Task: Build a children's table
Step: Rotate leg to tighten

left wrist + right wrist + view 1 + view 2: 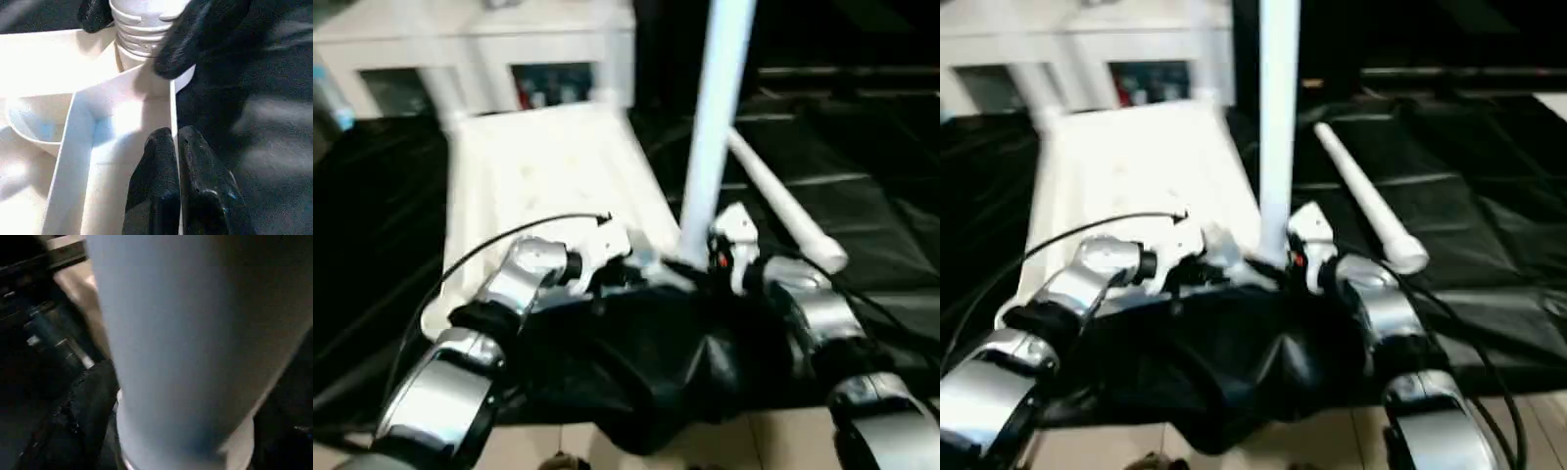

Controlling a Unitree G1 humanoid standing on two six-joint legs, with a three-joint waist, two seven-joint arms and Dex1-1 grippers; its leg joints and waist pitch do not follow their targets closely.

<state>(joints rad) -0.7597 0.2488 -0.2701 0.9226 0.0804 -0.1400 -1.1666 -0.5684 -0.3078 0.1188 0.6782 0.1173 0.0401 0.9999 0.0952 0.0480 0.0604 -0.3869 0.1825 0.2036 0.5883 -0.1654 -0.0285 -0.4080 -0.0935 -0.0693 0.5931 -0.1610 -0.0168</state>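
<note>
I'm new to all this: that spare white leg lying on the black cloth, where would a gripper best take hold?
Probably mid-shaft of the loose leg, from above, fingers either side: it lies flat, round and slim, and its flared end looks too wide.

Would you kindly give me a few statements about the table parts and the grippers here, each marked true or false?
1. A white leg stands upright at the near right corner of the tabletop. True.
2. The left gripper is wide open. False: its fingers are shut on the tabletop's edge wall.
3. Another leg lies on the black cloth right of the tabletop. True.
4. The right gripper is far from the upright leg. False: its fingers flank the threaded base.
</note>
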